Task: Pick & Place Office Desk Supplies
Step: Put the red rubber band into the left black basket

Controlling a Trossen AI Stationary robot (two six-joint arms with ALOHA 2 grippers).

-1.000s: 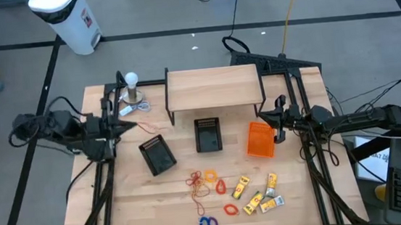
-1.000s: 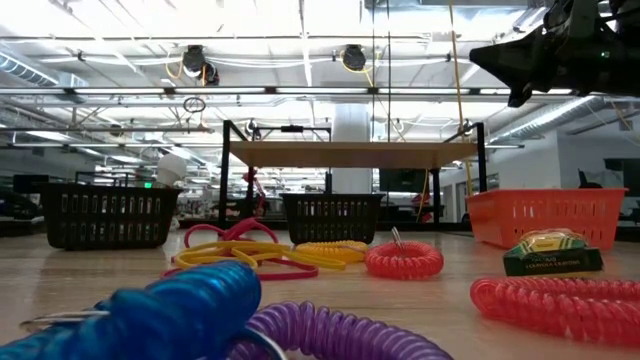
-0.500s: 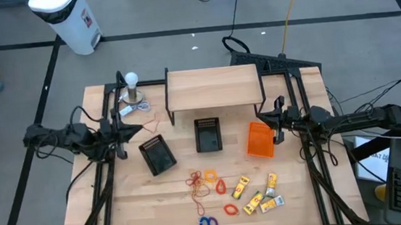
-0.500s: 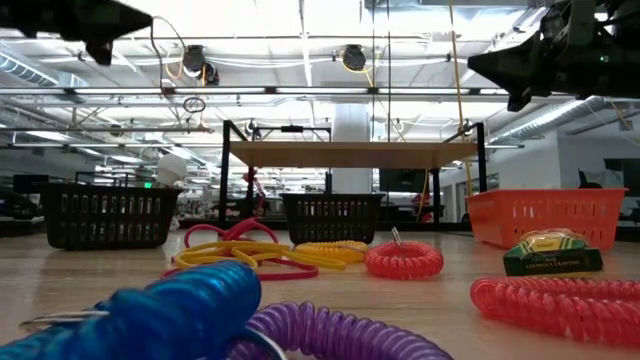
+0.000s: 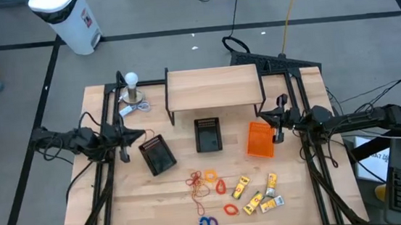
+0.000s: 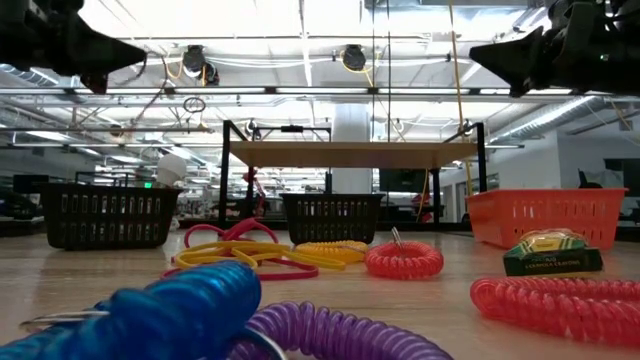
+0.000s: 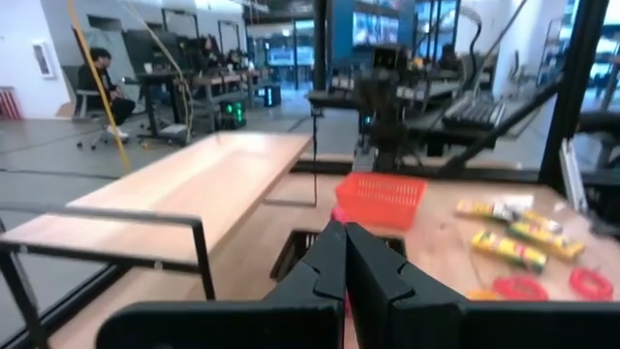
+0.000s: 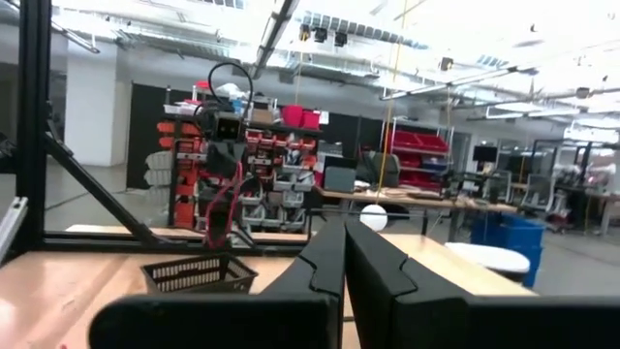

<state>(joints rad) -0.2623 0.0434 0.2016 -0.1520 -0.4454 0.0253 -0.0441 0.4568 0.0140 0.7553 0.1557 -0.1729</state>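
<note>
The supplies lie on the near middle of the table: a tangle of tan and red rubber bands, orange coil rings, blue and purple rings and yellow packets. The low view shows a blue coil, a red coil and a packet up close. My left gripper hovers shut, just left of the left black mesh bin. My right gripper hovers shut beside the orange bin. The left holds a thin red rubber band; the right touches nothing.
A second black mesh bin stands mid-table in front of a wooden shelf on black legs. A white bulb on a metal base sits at the far left corner. Black frame rails run along both table sides.
My left gripper has reached toward the table's right and slightly toward its near edge, closing on the left black bin, and has come into the low view at the top left. The right arm and all supplies except the red band in my left gripper have stayed put.
</note>
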